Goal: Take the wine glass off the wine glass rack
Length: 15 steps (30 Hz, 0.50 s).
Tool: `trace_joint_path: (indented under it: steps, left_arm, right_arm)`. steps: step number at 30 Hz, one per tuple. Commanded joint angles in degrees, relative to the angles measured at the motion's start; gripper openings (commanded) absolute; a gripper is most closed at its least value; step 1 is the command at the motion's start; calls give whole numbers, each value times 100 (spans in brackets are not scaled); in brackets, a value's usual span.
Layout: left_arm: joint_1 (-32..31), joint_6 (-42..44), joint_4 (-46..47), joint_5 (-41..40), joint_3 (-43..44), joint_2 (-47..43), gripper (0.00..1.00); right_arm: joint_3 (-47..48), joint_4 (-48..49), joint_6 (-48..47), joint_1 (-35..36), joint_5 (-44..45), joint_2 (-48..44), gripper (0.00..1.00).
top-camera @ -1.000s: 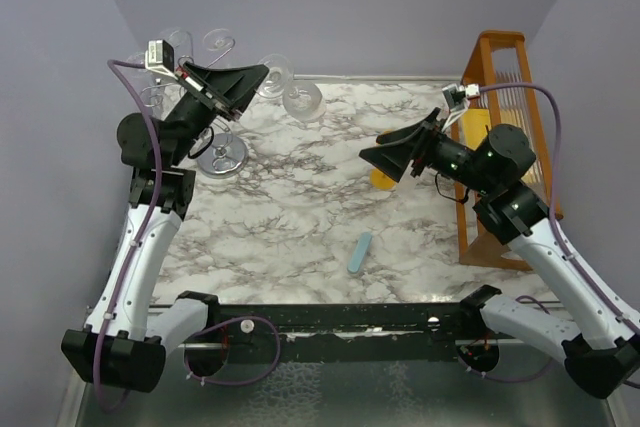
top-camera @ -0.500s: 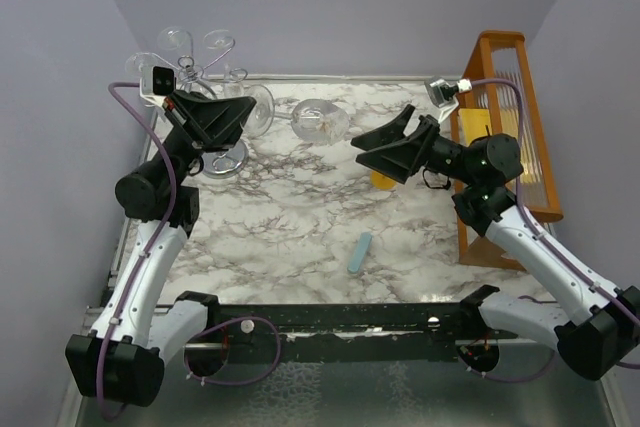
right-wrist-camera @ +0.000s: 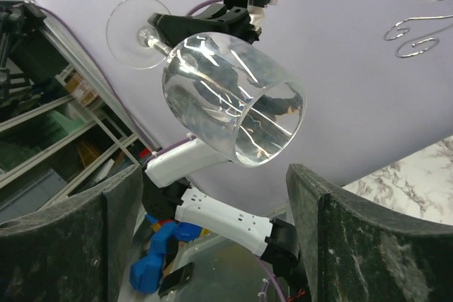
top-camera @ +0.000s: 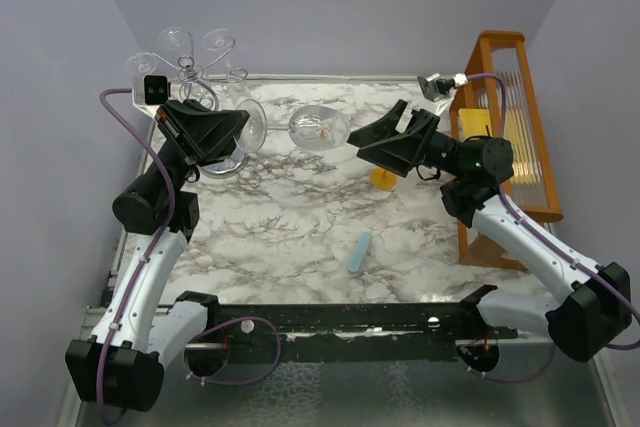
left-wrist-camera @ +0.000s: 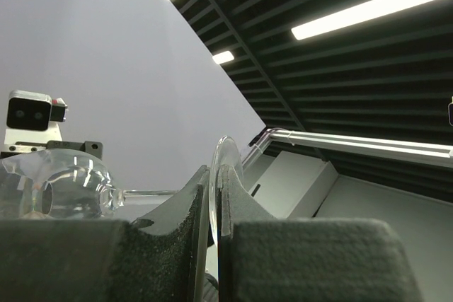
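The silvery wire wine glass rack [top-camera: 196, 75] stands at the back left on its round shiny base [top-camera: 226, 158], with other glasses [top-camera: 175, 42] hanging from its arms. My left gripper [top-camera: 238, 127] is shut on the foot of a wine glass [top-camera: 320, 129] and holds it sideways in the air, off the rack, bowl pointing right. In the left wrist view the foot [left-wrist-camera: 221, 164] is pinched between my pads. My right gripper [top-camera: 366, 143] is open just right of the bowl's mouth, apart from it. The right wrist view shows the bowl [right-wrist-camera: 233, 107] above and between my open fingers [right-wrist-camera: 368, 238].
A tall orange wooden slatted rack [top-camera: 510, 137] stands at the right edge. A small yellow object [top-camera: 383, 179] lies under my right gripper. A light blue stick [top-camera: 360, 252] lies on the marble table [top-camera: 290, 217] near the front. Rack arms [right-wrist-camera: 417, 33] show in the right wrist view.
My left gripper has carried the glass away from the rack, toward the front. My right gripper has swung left and up toward the bowl's mouth.
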Motion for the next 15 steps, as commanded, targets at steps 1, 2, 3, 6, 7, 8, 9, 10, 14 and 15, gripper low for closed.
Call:
trace_joint_path:
  steps: [1, 2, 3, 6, 7, 8, 9, 10, 14, 15]
  left_arm:
    - [-35, -697, 456, -212, -10, -56, 0]
    - [-40, -700, 454, -208, -8, -52, 0]
    - [-41, -713, 460, -207, -21, -48, 0]
    - [-41, -722, 457, -201, -23, -35, 0]
    - [-39, -731, 453, -199, -38, -32, 0]
    - [-41, -739, 444, -199, -60, -34, 0]
    - [-41, -738, 439, -211, -80, -44, 0]
    - [-41, -753, 433, -215, -103, -44, 0]
    - [-41, -845, 482, -263, -179, -48, 0]
    - [-41, -864, 506, -280, -193, -49, 0]
  right_arm:
    - [78, 980, 479, 82, -267, 262, 78]
    - [108, 1083, 527, 105, -286, 306, 77]
    - [143, 1161, 557, 132, -298, 348, 76]
    - [306, 1293, 593, 218, -291, 466, 73]
    - [369, 1360, 616, 262, -295, 533, 71]
    - [417, 1448, 649, 302, -303, 580, 68]
    - [461, 1542, 689, 337, -312, 625, 66]
    - [504, 1637, 731, 376, -316, 666, 65]
    - [614, 2098, 887, 492, -351, 834, 53]
    - [632, 2176, 899, 506, -348, 851, 50]
